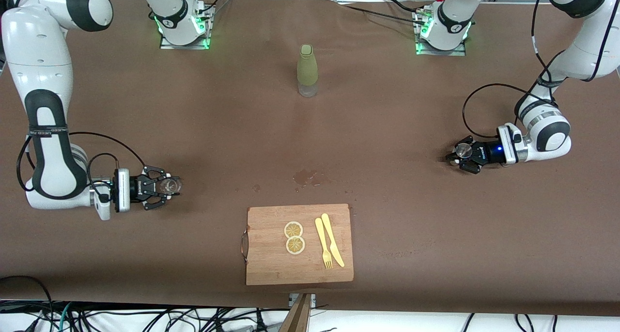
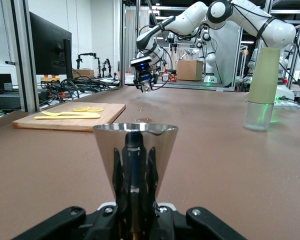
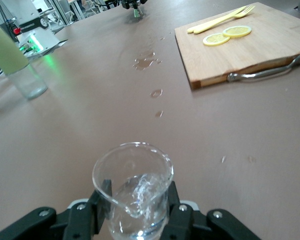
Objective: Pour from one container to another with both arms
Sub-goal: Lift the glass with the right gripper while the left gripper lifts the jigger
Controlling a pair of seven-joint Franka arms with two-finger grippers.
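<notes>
My right gripper (image 1: pixel 169 186) is shut on the tiny clear glass cup (image 1: pixel 170 185), low over the table at the right arm's end. In the right wrist view the cup (image 3: pixel 133 192) stands upright between the two black fingers (image 3: pixel 181 215), and a little clear liquid shows in it. My left gripper (image 1: pixel 458 154) is shut on the shiny steel jigger (image 1: pixel 465 150), low over the table at the left arm's end. In the left wrist view the jigger (image 2: pixel 136 150) rises upright as a cone, clamped at its waist.
An olive-green bottle (image 1: pixel 307 70) stands mid-table toward the bases. A wooden cutting board (image 1: pixel 299 266) with two lemon slices (image 1: pixel 294 237), a yellow knife and a fork lies near the front edge. Wet spots (image 1: pixel 307 177) mark the table between board and bottle.
</notes>
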